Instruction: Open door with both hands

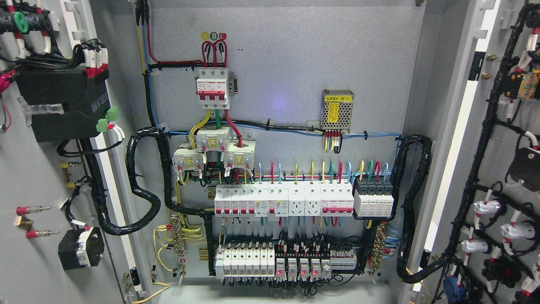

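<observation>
Doors wide open here: left door [38,169] swung out at the cabinet's left edge, right door [498,169] at its right, breaker rows [282,198] fully exposed on the back panel. Neither hand shows, so finger state is unknowable. Opening looks finished.

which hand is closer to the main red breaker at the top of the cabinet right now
Neither can be judged: no hand or arm shows in the head view. Both doors stand open, and the red breaker sits untouched on the back panel.
</observation>
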